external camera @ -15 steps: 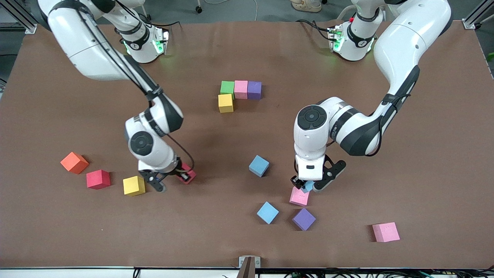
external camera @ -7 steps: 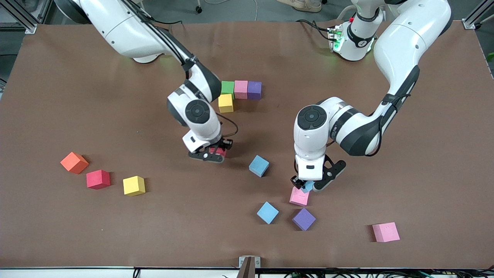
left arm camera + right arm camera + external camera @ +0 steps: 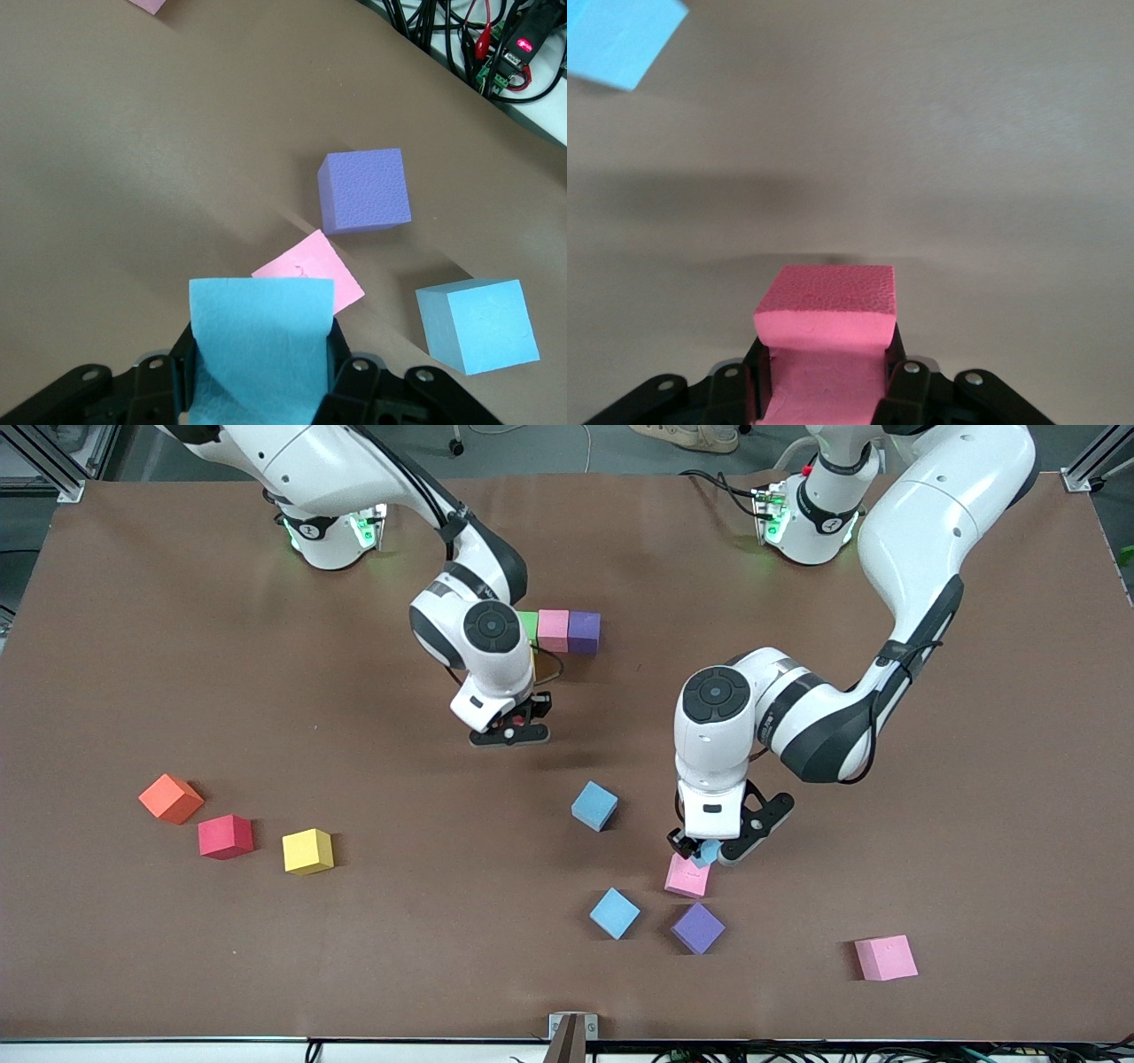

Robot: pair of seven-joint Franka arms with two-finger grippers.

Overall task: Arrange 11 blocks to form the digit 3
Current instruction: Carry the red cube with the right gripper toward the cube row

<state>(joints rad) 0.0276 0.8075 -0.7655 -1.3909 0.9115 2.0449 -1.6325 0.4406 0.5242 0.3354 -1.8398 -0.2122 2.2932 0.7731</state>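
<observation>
- Right gripper [image 3: 508, 735] is what we watch first: its fingers are clamped on a red block [image 3: 826, 305], carried in the air over bare desk [image 3: 177, 646].
- From that gripper, we see the started digit 3 just toward the robots' bases: a green block [image 3: 529, 625], a pink block [image 3: 553, 630] and a purple block [image 3: 584, 631] touching in a row. A yellow block is almost wholly hidden under the arm, next to the green one.
- We judge the coming move turns on this: the row's long axis runs across the desk between the two arms' ends, and the open slot lies between the gripper and the row, beside the hidden yellow block. The right arm is the nearer one.
- Left gripper [image 3: 706, 854] pinches a light blue block [image 3: 260, 341] directly over a loose pink block [image 3: 307, 278]; it appears to wait.
- Outward from it, a purple cube [image 3: 364, 189] and another light blue block [image 3: 478, 323] sit near.
- We can read no brand, label or writing on any block.
</observation>
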